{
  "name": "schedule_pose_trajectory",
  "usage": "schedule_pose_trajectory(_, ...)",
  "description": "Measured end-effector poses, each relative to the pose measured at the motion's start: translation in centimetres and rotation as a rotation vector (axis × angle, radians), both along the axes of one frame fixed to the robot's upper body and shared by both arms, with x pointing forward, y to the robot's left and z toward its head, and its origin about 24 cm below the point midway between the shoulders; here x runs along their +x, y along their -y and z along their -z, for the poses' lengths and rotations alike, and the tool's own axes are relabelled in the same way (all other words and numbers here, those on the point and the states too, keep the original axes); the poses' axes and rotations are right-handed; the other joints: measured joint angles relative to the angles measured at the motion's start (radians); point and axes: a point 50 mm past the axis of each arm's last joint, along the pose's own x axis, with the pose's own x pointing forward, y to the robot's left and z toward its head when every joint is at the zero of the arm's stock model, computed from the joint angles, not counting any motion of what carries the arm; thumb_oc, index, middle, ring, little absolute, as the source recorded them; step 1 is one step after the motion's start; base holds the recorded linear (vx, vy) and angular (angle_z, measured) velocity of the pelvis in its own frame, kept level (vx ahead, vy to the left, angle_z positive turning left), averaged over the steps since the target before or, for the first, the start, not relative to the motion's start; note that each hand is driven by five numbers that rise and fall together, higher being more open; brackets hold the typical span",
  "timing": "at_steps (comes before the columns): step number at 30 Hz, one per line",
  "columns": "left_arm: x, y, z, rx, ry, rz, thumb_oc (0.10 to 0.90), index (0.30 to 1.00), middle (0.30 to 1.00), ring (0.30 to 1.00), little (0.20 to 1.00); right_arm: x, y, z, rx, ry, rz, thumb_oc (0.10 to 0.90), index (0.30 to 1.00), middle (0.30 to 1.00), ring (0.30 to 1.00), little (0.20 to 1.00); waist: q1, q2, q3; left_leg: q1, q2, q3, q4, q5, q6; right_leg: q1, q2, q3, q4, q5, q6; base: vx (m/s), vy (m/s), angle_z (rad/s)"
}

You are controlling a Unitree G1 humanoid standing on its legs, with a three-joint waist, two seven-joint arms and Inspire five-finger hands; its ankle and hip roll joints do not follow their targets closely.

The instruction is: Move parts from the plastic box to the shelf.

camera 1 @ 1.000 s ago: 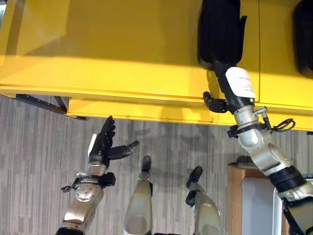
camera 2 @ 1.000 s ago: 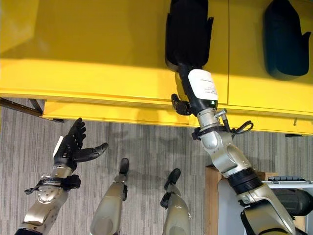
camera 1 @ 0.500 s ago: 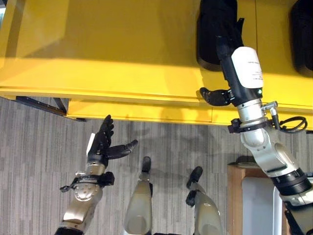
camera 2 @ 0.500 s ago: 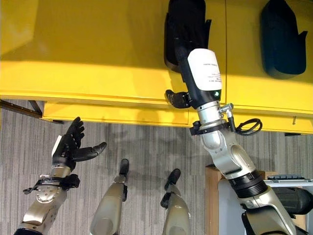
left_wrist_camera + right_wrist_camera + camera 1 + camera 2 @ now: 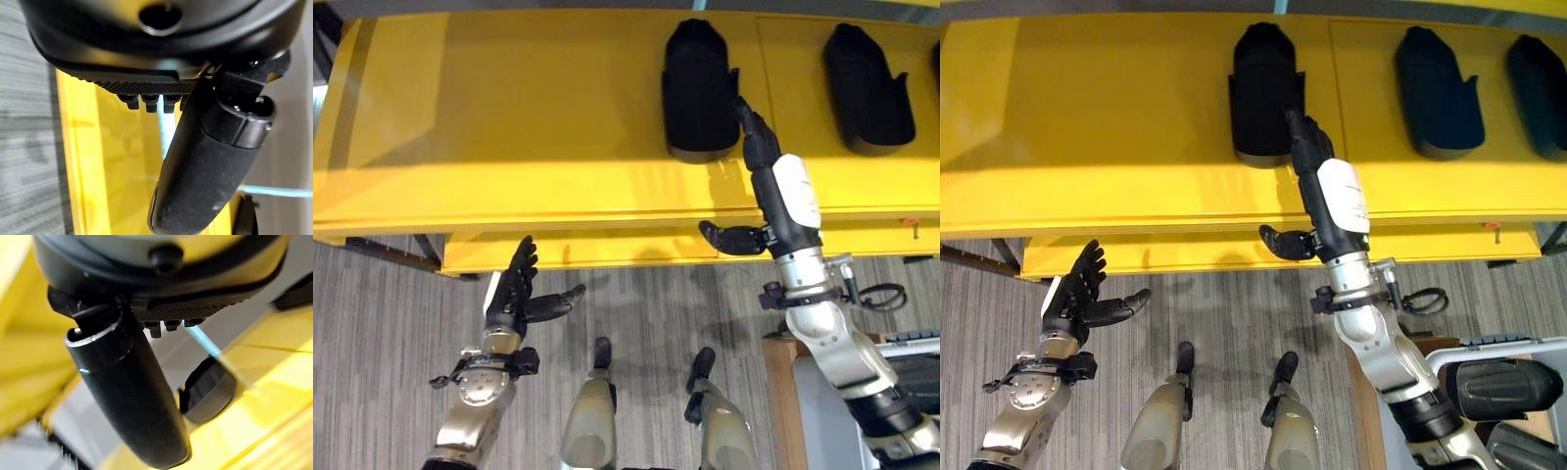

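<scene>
The right hand [image 5: 773,181] reaches over the front edge of the yellow shelf [image 5: 509,117], its fingers straight and its fingertips at the near right corner of a black part [image 5: 699,88] lying flat there. The thumb sticks out to the side over the front lip, curled round nothing. I judge this to be the end of a placing step: the part rests on the shelf and the hand has already let go and is lifting away, open. Whether the fingertips actually touch the part is hard to tell from the head views.

A second part [image 5: 867,88] lies further along toward the shelf's right end, well apart from the first, and the right eye view shows a third [image 5: 1540,93] at the right edge beyond it. More parts [image 5: 1500,387] lie in a pale box [image 5: 1489,345] low at the right, beside the robot.

The left hand [image 5: 514,299] hangs below the shelf's front edge over the grey carpet, fingers relaxed and spread, thumb out, empty.

The next move probably calls for drawing the right hand further back, clear of the shelf lip without dragging the part, then turning down to the box for another part.

No brand, label or writing can be read on the parts, shelf or box.
</scene>
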Motion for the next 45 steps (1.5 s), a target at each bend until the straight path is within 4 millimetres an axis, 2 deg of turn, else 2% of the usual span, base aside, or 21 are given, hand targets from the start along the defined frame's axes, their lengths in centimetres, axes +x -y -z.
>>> schedule_pose_trajectory(3,-1.6,0.0,2.0,-0.031,-0.083,-0.036,0.9,1.0,1.0,1.0,1.0,-0.9,0.4,1.9,0.068,-0.086,-0.015,0.9,1.0,1.0,1.0,1.0,-0.035,0.005,-0.111,0.026,0.03,0.034,-0.03,-0.004,-0.016,0.006,0.029,0.026,-0.042,0.014,-0.007,0.04,-0.063,-0.43)
schedule_pose_trajectory(6,-3.3,0.8,3.8,-0.084,-0.142,-0.043,0.9,1.0,1.0,1.0,1.0,-1.6,1.5,3.2,0.092,-0.146,0.013,0.9,1.0,1.0,1.0,1.0,-0.07,0.019,-0.207,0.133,0.083,0.098,-0.115,0.016,-0.047,0.06,0.094,0.066,-0.087,0.018,-0.019,0.02,-0.143,-0.54)
schedule_pose_trajectory(14,-0.9,2.9,1.3,-0.117,0.041,-0.002,0.9,1.0,1.0,1.0,1.0,-3.6,3.1,6.6,0.26,-0.332,0.011,0.9,1.0,1.0,1.0,1.0,-0.112,0.033,-0.305,0.209,0.165,0.128,-0.182,0.043,-0.081,0.095,0.19,0.087,-0.116,0.004,-0.048,-0.03,-0.165,-0.16)
schedule_pose_trajectory(17,0.6,3.5,-0.4,-0.122,0.123,-0.011,0.9,1.0,1.0,1.0,1.0,-3.5,3.1,6.8,0.279,-0.347,0.005,0.9,1.0,1.0,1.0,1.0,-0.119,0.038,-0.309,0.209,0.206,0.125,-0.172,0.047,-0.082,0.095,0.226,0.08,-0.095,-0.017,-0.078,-0.01,-0.159,0.01)
schedule_pose_trajectory(21,0.8,3.7,-1.2,-0.1,0.177,-0.027,0.9,1.0,1.0,1.0,1.0,-3.2,2.6,6.2,0.279,-0.317,-0.027,0.9,1.0,1.0,1.0,1.0,-0.118,0.045,-0.318,0.224,0.236,0.124,-0.146,0.049,-0.065,0.074,0.263,0.105,-0.059,-0.043,-0.113,-0.01,-0.103,-0.28)
schedule_pose_trajectory(22,0.8,3.7,-1.4,-0.094,0.186,-0.027,0.9,1.0,1.0,1.0,1.0,-3.0,2.4,5.9,0.279,-0.297,-0.042,0.9,1.0,1.0,1.0,1.0,-0.09,0.035,-0.318,0.207,0.23,0.076,-0.083,0.052,-0.06,0.053,0.264,0.141,-0.026,-0.055,-0.126,-0.06,-0.075,-0.79)
schedule_pose_trajectory(24,0.9,3.9,-1.4,-0.091,0.186,-0.02,0.9,1.0,1.0,1.0,1.0,-2.8,2.4,5.7,0.274,-0.291,-0.046,0.9,1.0,1.0,1.0,1.0,-0.07,0.011,-0.317,0.151,0.187,-0.109,0.004,0.057,-0.048,0.051,0.238,0.18,-0.019,-0.056,-0.128,-0.02,-0.08,-0.57)
schedule_pose_trajectory(25,0.9,4.0,-1.3,-0.088,0.185,-0.012,0.9,1.0,1.0,1.0,1.0,-2.8,2.5,5.6,0.278,-0.287,-0.046,0.9,1.0,1.0,1.0,1.0,-0.076,0.005,-0.315,0.127,0.135,-0.189,0.043,0.024,-0.057,0.05,0.226,0.205,-0.017,-0.052,-0.128,0.05,-0.042,-0.56)
schedule_pose_trajectory(26,0.5,4.0,-1.2,-0.08,0.188,-0.011,0.9,1.0,1.0,1.0,1.0,-2.8,2.5,5.7,0.299,-0.293,-0.052,0.9,1.0,1.0,1.0,1.0,-0.057,-0.017,-0.31,0.09,-0.054,-0.306,0.112,-0.075,-0.032,0.029,0.186,0.278,-0.016,-0.043,-0.124,0.05,0.019,-0.78)
schedule_pose_trajectory(28,0.0,3.8,-0.8,-0.07,0.174,-0.016,0.9,1.0,1.0,1.0,1.0,-2.7,2.5,5.8,0.299,-0.31,-0.063,0.9,1.0,1.0,1.0,1.0,-0.038,-0.014,-0.314,0.064,-0.248,-0.403,0.088,-0.125,0.045,0.006,0.161,0.326,-0.018,-0.029,-0.107,0.02,0.052,-0.92)
schedule_pose_trajectory(29,-0.2,3.8,-0.7,-0.069,0.169,-0.016,0.9,1.0,1.0,1.0,1.0,-2.8,2.4,6.0,0.304,-0.319,-0.064,0.9,1.0,1.0,1.0,1.0,-0.041,-0.01,-0.314,0.052,-0.287,-0.396,0.073,-0.127,0.092,0.002,0.165,0.334,-0.016,-0.013,-0.086,-0.01,0.075,-0.67)
schedule_pose_trajectory(30,-0.4,3.7,-0.6,-0.069,0.164,-0.018,0.9,1.0,1.0,1.0,1.0,-2.8,2.4,6.1,0.303,-0.327,-0.067,0.9,1.0,1.0,1.0,1.0,-0.036,-0.001,-0.316,0.056,-0.306,-0.427,0.052,-0.081,0.118,-0.011,0.184,0.342,-0.003,-0.014,-0.082,0.02,0.144,-0.76)
schedule_pose_trajectory(32,-0.7,3.4,-0.3,-0.059,0.15,-0.026,0.9,1.0,1.0,1.0,1.0,-3.2,1.9,6.8,0.306,-0.358,-0.087,0.9,1.0,1.0,1.0,1.0,-0.028,-0.025,-0.318,0.059,-0.298,-0.371,0.046,-0.049,0.145,-0.016,0.195,0.385,-0.01,-0.025,-0.063,0.03,0.182,-0.79)
schedule_pose_trajectory(34,-0.9,3.6,-0.1,-0.061,0.136,-0.015,0.9,1.0,1.0,1.0,1.0,-3.3,1.5,7.1,0.334,-0.367,-0.097,0.9,1.0,1.0,1.0,1.0,-0.025,-0.02,-0.317,0.076,-0.278,-0.319,-0.001,-0.03,0.175,-0.028,0.202,0.396,0.019,-0.073,-0.022,0.02,0.089,-0.76)
schedule_pose_trajectory(36,-0.9,3.8,-0.3,-0.058,0.144,0.013,0.9,1.0,1.0,1.0,1.0,-3.7,1.5,7.5,0.351,-0.385,-0.091,0.9,1.0,1.0,1.0,1.0,-0.047,-0.013,-0.319,0.089,-0.276,-0.299,-0.043,-0.001,0.155,-0.021,0.194,0.38,0.118,-0.141,-0.025,0.04,0.15,-0.42)
schedule_pose_trajectory(38,-1.0,3.6,-0.3,-0.03,0.136,0.031,0.9,1.0,1.0,1.0,1.0,-3.7,1.2,7.7,0.355,-0.4,-0.108,0.9,1.0,1.0,1.0,1.0,-0.047,-0.013,-0.32,0.117,-0.27,-0.231,-0.089,0.021,0.175,0.038,0.182,0.394,0.102,-0.167,-0.015,0.01,0.152,-0.61)
schedule_pose_trajectory(39,-1.0,3.5,-0.4,-0.021,0.132,0.039,0.9,1.0,1.0,1.0,1.0,-3.7,1.1,7.6,0.351,-0.401,-0.117,0.9,1.0,1.0,1.0,1.0,-0.045,-0.005,-0.32,0.119,-0.267,-0.212,-0.104,0.033,0.178,0.039,0.181,0.41,0.08,-0.159,-0.002,0.01,0.191,-0.79)
schedule_pose_trajectory(40,-0.9,3.7,-0.5,-0.021,0.137,0.061,0.9,1.0,1.0,1.0,1.0,-3.6,1.2,7.7,0.354,-0.407,-0.116,0.9,1.0,1.0,1.0,1.0,-0.073,-0.003,-0.32,0.121,-0.268,-0.196,-0.115,0.038,0.179,0.054,0.175,0.415,0.044,-0.147,0.004,0.01,0.183,-0.87)
schedule_pose_trajectory(41,-0.9,4.0,-0.3,-0.023,0.127,0.072,0.9,1.0,1.0,1.0,1.0,-3.6,0.8,7.7,0.366,-0.416,-0.133,0.9,1.0,1.0,1.0,1.0,-0.076,-0.005,-0.32,0.151,-0.263,-0.135,-0.149,0.041,0.183,0.05,0.176,0.457,0.033,-0.116,0.015,0.0,0.212,-0.87)
schedule_pose_trajectory(44,-0.8,4.4,-0.3,-0.024,0.126,0.094,0.9,1.0,1.0,1.0,1.0,-3.5,0.6,7.7,0.365,-0.419,-0.142,0.9,1.0,1.0,1.0,1.0,-0.101,0.004,-0.32,0.166,-0.262,-0.093,-0.166,0.038,0.183,0.046,0.179,0.49,0.025,-0.107,0.021,-0.05,0.085,-0.74)
schedule_pose_trajectory(45,-0.5,4.8,-0.6,-0.023,0.143,0.116,0.9,1.0,1.0,1.0,1.0,-3.6,0.6,7.8,0.364,-0.426,-0.141,0.9,1.0,1.0,1.0,1.0,-0.107,0.007,-0.319,0.164,-0.255,-0.038,-0.17,0.04,0.196,0.022,0.186,0.524,0.048,-0.101,0.028,-0.18,0.072,-0.97)
